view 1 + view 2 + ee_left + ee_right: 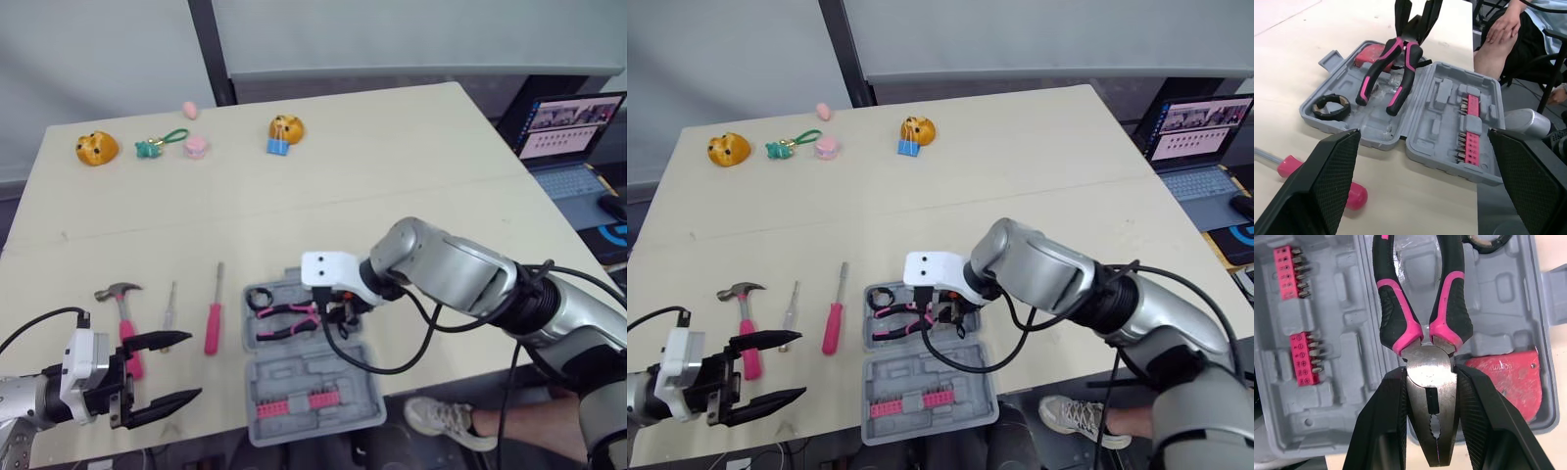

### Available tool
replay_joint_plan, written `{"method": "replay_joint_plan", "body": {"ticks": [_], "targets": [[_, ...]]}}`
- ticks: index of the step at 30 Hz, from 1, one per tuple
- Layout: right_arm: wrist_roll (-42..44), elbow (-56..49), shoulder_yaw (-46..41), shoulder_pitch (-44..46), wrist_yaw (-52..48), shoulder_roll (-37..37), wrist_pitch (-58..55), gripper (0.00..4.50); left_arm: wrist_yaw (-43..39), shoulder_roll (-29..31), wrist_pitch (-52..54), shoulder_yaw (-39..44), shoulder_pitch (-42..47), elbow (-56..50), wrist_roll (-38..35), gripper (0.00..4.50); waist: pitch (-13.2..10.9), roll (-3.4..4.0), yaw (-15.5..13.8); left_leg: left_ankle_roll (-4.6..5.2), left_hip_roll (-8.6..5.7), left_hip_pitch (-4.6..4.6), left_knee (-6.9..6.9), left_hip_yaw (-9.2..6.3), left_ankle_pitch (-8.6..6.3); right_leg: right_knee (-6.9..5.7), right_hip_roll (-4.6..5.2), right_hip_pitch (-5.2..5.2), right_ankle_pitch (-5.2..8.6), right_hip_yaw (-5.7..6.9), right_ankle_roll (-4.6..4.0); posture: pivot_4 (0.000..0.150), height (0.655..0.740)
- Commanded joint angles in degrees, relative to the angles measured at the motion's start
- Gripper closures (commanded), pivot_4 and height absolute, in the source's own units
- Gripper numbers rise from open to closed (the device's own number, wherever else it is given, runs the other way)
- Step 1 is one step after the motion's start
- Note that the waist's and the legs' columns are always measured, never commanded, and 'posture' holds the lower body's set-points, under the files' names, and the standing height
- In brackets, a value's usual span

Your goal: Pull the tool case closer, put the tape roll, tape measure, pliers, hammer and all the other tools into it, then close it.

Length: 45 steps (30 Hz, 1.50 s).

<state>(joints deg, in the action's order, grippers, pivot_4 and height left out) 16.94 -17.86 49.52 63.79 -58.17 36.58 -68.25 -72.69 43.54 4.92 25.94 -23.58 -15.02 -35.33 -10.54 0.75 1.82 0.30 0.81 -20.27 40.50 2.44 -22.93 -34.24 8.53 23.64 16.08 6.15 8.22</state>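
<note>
The grey tool case (294,377) lies open at the table's front edge. My right gripper (1431,377) is shut on the metal head of the pink-and-black pliers (284,313), whose handles lie over the case's far half. In that half sit a black tape roll (1331,106) and a red tape measure (1503,377). Pink bits (294,403) sit in the near half. Left of the case lie a pink hammer (125,323), a small screwdriver (169,305) and a pink screwdriver (213,323). My left gripper (194,367) is open by the front edge, near the hammer's handle.
Small toys line the table's far side: two orange ones (96,148) (285,126), a green keychain (157,145) and a pink piece (196,147). A laptop (573,132) stands off to the right. A person's hand (1503,24) and shoe (441,416) are beyond the front edge.
</note>
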Motion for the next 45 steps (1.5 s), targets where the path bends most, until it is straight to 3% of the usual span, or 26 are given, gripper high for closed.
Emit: {"method": "replay_joint_plan", "body": {"ticks": [1,17,43,45], "targets": [[-1.16,0.7,-0.34,0.04,0.33,-2.09,1.51,3.54,0.24,-0.28,-0.91,1.48,-0.79,-0.98,0.0,0.0,0.0,0.0,0.01,0.0,0.0,0.0,0.0,0.0,0.0,-0.01,0.0,0.01,0.0,0.0,0.0,0.15,0.74],[-4.65,6.48,0.25,-3.59,0.36,-7.64,4.9,3.54,0.67,-1.79,-2.87,1.84,-2.74,-3.62,-0.26,0.0,0.0,-0.01,0.18,-0.01,0.01,0.0,0.16,0.02,0.0,-0.2,0.0,0.02,0.0,-0.01,-0.01,0.15,0.74],[-9.26,11.21,0.44,-6.74,-1.24,-9.18,9.24,3.54,2.63,-1.77,-1.93,0.69,-2.63,-6.31,-0.3,0.0,0.01,-0.01,0.16,-0.06,0.04,0.0,0.36,-0.02,-0.04,-0.38,0.0,0.03,0.02,-0.01,-0.07,0.15,0.74],[-9.21,11.21,0.16,-6.78,-1.39,-9.19,9.31,2.5,2.73,-1.77,-1.82,0.52,-2.43,-6.41,-0.31,0.0,0.01,-0.01,0.14,-0.06,0.04,-0.01,0.36,-0.02,-0.04,-0.38,0.0,0.03,0.02,-0.01,-0.06,0.15,0.74]]}}
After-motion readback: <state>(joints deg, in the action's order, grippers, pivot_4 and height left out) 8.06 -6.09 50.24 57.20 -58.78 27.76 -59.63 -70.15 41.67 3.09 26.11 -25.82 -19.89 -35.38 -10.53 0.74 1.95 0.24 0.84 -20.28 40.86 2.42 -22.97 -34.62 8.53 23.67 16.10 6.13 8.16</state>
